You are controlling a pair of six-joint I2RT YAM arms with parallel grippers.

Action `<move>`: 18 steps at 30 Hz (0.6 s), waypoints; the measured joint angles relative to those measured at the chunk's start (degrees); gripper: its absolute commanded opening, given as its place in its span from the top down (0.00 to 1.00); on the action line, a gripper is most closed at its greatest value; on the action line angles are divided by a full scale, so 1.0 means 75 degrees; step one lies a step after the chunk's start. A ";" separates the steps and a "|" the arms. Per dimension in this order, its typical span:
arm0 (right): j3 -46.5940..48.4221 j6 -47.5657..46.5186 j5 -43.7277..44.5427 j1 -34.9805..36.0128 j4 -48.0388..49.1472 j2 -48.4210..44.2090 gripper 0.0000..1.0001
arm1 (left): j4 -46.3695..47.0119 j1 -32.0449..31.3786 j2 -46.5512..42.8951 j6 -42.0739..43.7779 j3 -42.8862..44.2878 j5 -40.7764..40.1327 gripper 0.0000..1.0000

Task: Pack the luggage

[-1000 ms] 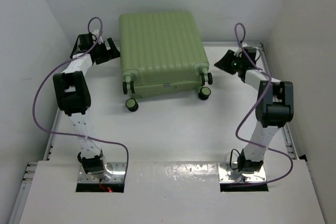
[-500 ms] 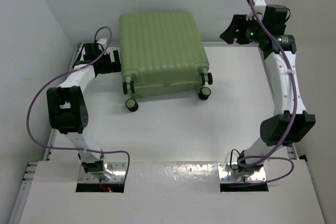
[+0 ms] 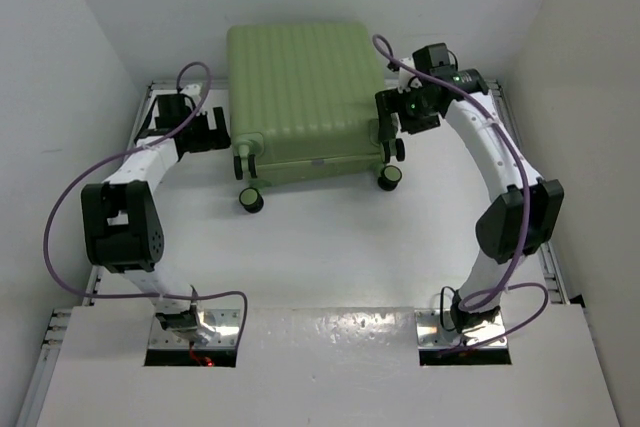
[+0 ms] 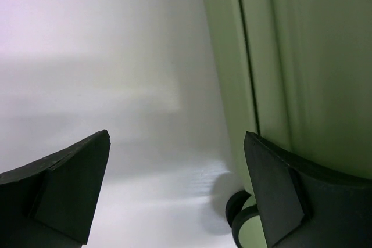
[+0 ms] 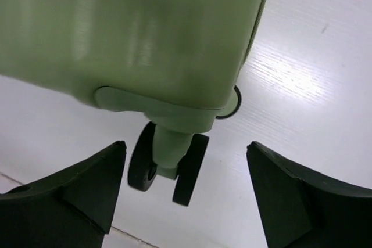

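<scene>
One closed light-green suitcase (image 3: pixel 300 87) lies flat at the tabletop's (image 3: pixel 320 257) far middle, four black wheels (image 3: pixel 252 201) facing the arms. Left gripper (image 4: pixel 177 143) and right gripper (image 5: pixel 186 146) flank it, both jaws released, grasping nothing.

A white table (image 3: pixel 330 247) is carrying the light-green luggage (image 3: pixel 305 87), which is lying flat and closed near the far edge with its ribbed shell facing up. Its small black wheels (image 3: pixel 251 201) are pointing toward the near side.
</scene>
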 measured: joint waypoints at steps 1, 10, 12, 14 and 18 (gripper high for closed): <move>-0.0044 0.0000 0.0169 0.0041 -0.0035 0.0058 0.15 | 0.0000 0.0020 -0.0070 0.0000 -0.0067 -0.0009 0.01; 0.0020 0.0032 0.0603 0.0487 -0.0015 0.0781 0.21 | -0.0029 0.0256 -0.0361 -0.0032 -0.0490 -0.0122 0.01; 0.0050 -0.0006 0.0574 0.0554 -0.0192 0.1017 0.28 | -0.0017 0.0262 -0.0367 -0.0032 -0.0516 -0.0137 0.01; 0.0067 -0.0093 0.0664 0.0577 -0.0350 0.1116 0.64 | -0.0023 0.0274 -0.0367 -0.0064 -0.0533 -0.0149 0.01; 0.0166 0.0204 0.0825 0.0425 -0.0277 0.1105 1.00 | 0.0026 0.0274 -0.0373 -0.0157 -0.0562 -0.0154 0.01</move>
